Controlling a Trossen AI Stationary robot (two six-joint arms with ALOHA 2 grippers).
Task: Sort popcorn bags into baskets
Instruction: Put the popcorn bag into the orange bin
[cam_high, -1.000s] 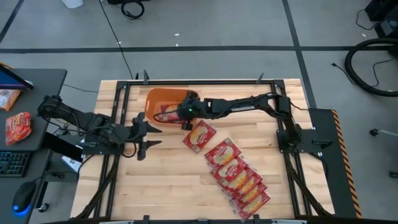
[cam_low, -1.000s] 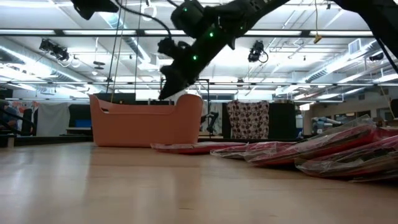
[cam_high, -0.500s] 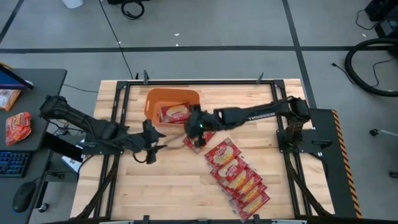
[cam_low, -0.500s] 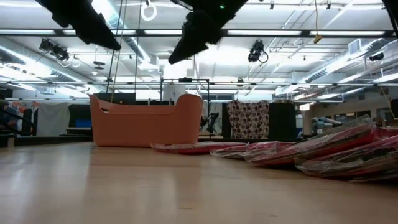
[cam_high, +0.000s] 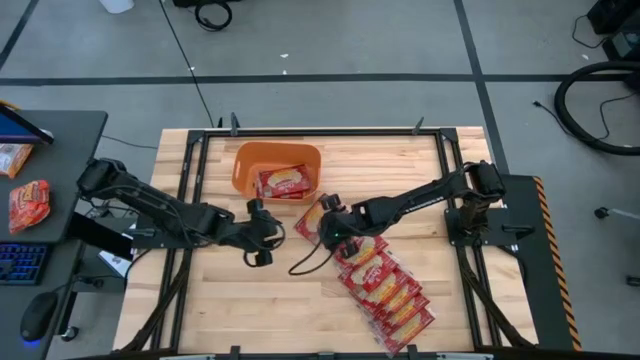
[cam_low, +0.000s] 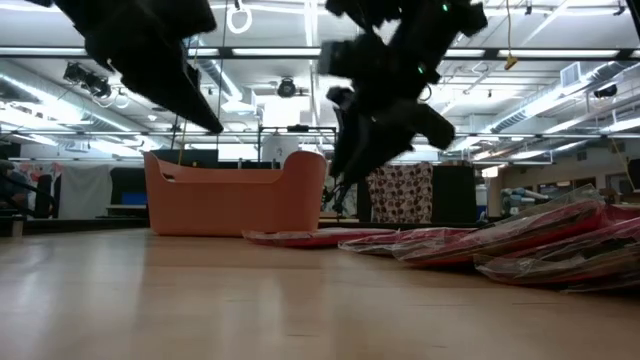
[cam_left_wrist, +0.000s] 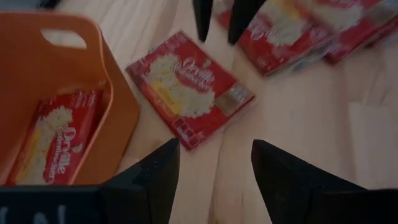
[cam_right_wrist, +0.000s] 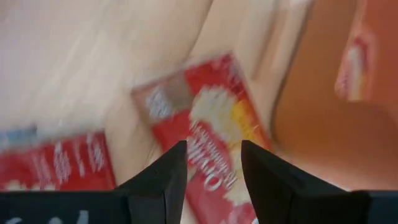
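On the wooden bench (cam_high: 260, 300), a lone popcorn bag (cam_high: 318, 221) lies flat near the middle, just off the orange basket (cam_high: 245, 170), which sits toward the far edge and holds at least two bags. The remaining bags (cam_high: 385, 285) overlap in a row running toward the near right corner. The right tool (cam_high: 328, 232) hangs open-fingered over the lone bag; the left tool (cam_high: 266, 236), also open and empty, hovers beside it.

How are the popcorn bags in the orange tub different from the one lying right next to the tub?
The bags in the tub lie inside the orange tub; the bag beside it lies on the bare wooden table. The right gripper hangs open by the outside bag, not the tub bags. All are flat red packets.
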